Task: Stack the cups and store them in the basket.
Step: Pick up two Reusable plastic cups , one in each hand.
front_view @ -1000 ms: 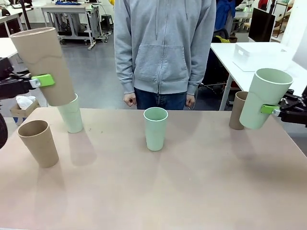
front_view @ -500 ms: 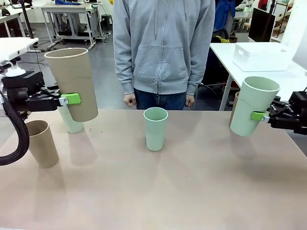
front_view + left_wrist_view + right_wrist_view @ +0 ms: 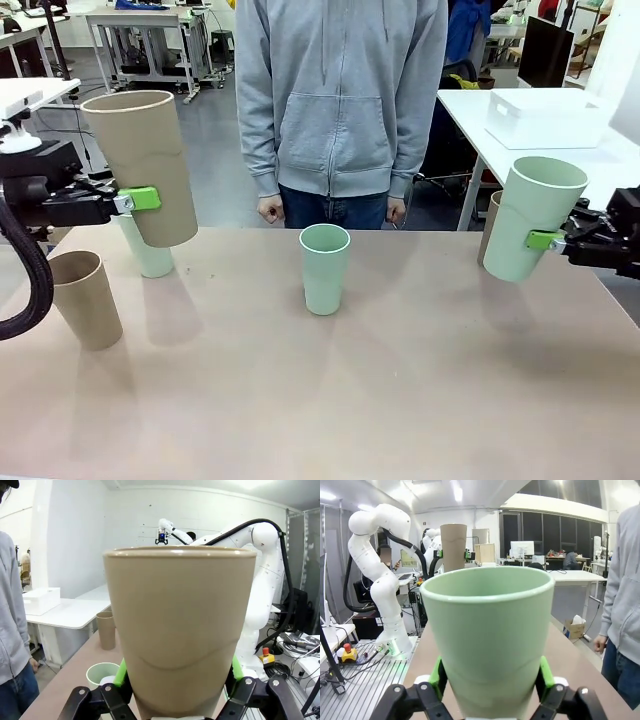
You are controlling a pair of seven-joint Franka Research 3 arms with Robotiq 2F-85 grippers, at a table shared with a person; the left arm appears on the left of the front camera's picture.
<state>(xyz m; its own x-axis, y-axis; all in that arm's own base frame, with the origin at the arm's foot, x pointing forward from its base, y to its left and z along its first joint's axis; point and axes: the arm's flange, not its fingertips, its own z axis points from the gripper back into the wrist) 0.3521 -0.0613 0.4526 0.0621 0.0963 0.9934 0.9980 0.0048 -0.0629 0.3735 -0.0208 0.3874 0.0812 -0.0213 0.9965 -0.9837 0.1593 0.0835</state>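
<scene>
My left gripper (image 3: 137, 199) is shut on a tan cup (image 3: 140, 165), held upright in the air above the table's left side; the same cup (image 3: 180, 630) sits between the green pads (image 3: 121, 672) in the left wrist view. My right gripper (image 3: 545, 240) is shut on a mint cup (image 3: 530, 218), tilted slightly, at the right edge; this cup (image 3: 490, 640) looms close in the right wrist view. On the table stand a mint cup (image 3: 325, 268) in the middle, a tan cup (image 3: 85, 298) at the left, a mint cup (image 3: 150, 258) behind the held tan one, and a tan cup (image 3: 491, 215) partly hidden at the right. The white basket (image 3: 545, 118) sits on another table, back right.
A person in a grey hoodie (image 3: 340, 100) stands at the far edge with both hands down. The front half of the table (image 3: 330, 400) is bare. The white side table (image 3: 590, 160) stands beyond the right edge.
The left gripper carried the tan cup to the right and lower, then eased slightly back left. The right gripper's mint cup shifted a little left and stands more upright.
</scene>
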